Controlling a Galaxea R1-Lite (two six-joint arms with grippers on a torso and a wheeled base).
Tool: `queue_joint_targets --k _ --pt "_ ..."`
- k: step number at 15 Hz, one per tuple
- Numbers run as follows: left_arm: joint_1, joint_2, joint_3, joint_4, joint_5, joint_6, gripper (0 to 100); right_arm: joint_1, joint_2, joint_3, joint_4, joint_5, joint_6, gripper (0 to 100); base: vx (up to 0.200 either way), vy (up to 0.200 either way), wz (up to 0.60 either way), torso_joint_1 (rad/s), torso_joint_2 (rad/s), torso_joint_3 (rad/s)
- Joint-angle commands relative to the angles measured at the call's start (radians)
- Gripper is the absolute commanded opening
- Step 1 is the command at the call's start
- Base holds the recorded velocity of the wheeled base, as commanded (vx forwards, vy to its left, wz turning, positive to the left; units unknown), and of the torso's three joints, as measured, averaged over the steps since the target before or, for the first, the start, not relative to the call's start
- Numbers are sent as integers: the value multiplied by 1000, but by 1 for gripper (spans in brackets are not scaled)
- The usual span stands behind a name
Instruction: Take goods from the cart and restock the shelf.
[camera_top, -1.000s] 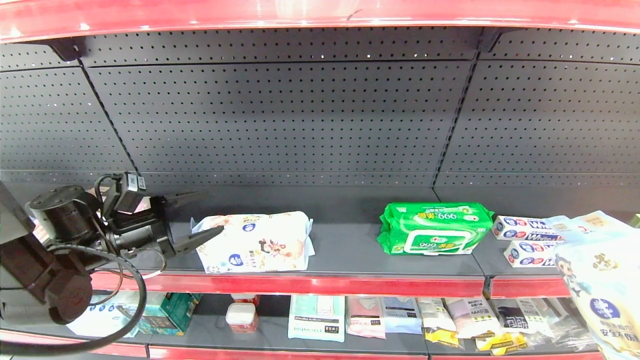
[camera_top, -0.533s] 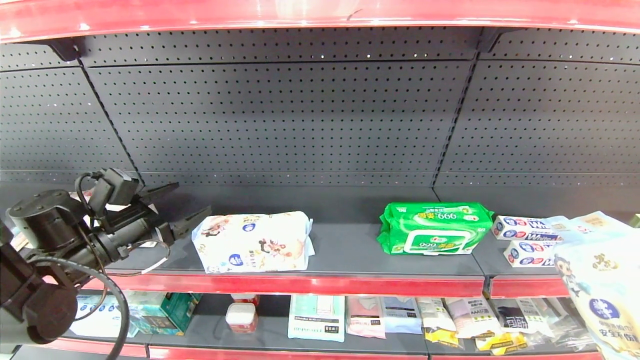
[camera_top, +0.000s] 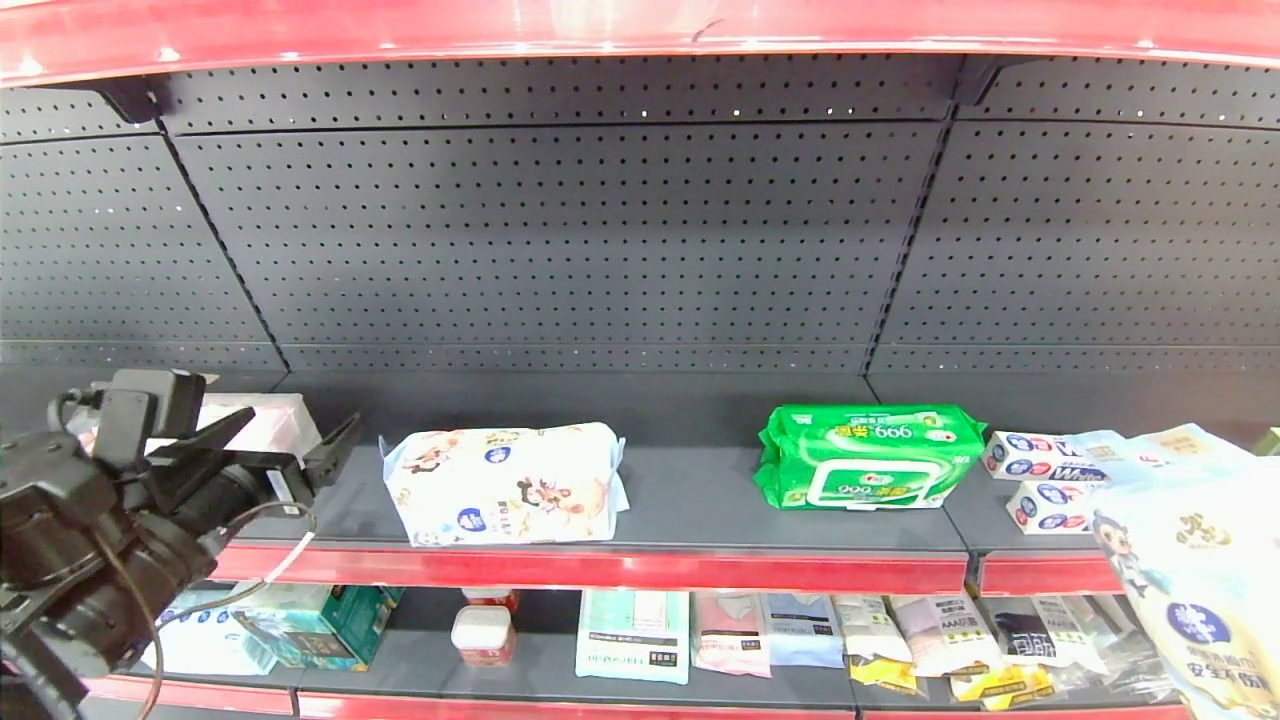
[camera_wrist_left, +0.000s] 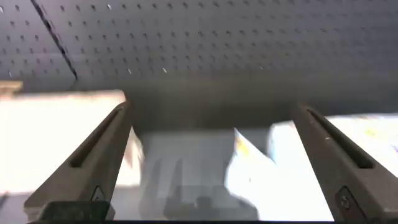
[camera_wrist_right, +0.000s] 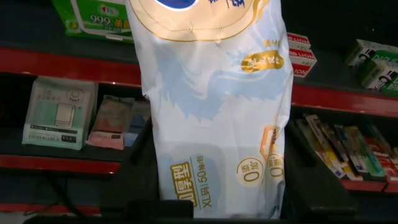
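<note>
Right gripper (camera_wrist_right: 214, 193) fingers clamped on diaper pack (camera_top: 1190, 570). The pack is upright, long axis vertical, out in front of shelf (camera_top: 640, 570) edge, well right of cartoon-print wipes pack (camera_top: 505, 483). Left gripper (camera_top: 295, 445) is just left of that wipes pack, fingers wide, empty. Bare shelf floor lies just right of the wipes pack, so placing is likely the right arm's job.

Dark shelf (camera_top: 700, 500), red front lip, pegboard back (camera_top: 560, 230). On it, left to right: white pack (camera_top: 262, 425) at far left, patterned pack (camera_top: 505, 483) lying flat near the front, green wipes pack (camera_top: 868, 455) well apart from it, two toothpaste boxes (camera_top: 1045, 455) just beside the green one, one in front of the other. Lower shelf (camera_top: 420, 662): teal box (camera_top: 335, 620), small jar (camera_top: 483, 632), row of flat packets (camera_top: 790, 630).
</note>
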Motion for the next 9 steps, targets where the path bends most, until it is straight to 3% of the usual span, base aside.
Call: queue_joint_targets --k 1,3,6,7,8,9 --pt "-22 -211 102 49 8 -12 100 3 2 -14 0 12 0 0 0 0 0 0 0 0" --pt "-22 -331 83 204 25 -16 100 3 14 -31 2 14 -2 0 0 0 0 0 0 0" --pt "-22 -578 -21 549 83 -30 100 5 60 -89 5 15 -2 0 0 0 0 0 0 0" --pt "-22 -691 -61 721 83 -47 100 5 94 -118 5 17 -3 0 0 0 0 0 0 0" --pt "-22 -743 -79 805 83 -53 100 5 108 -128 5 17 -3 0 0 0 0 0 0 0" --pt "-22 -883 -138 1039 75 -67 100 5 131 -146 5 17 -3 0 0 0 0 0 0 0"
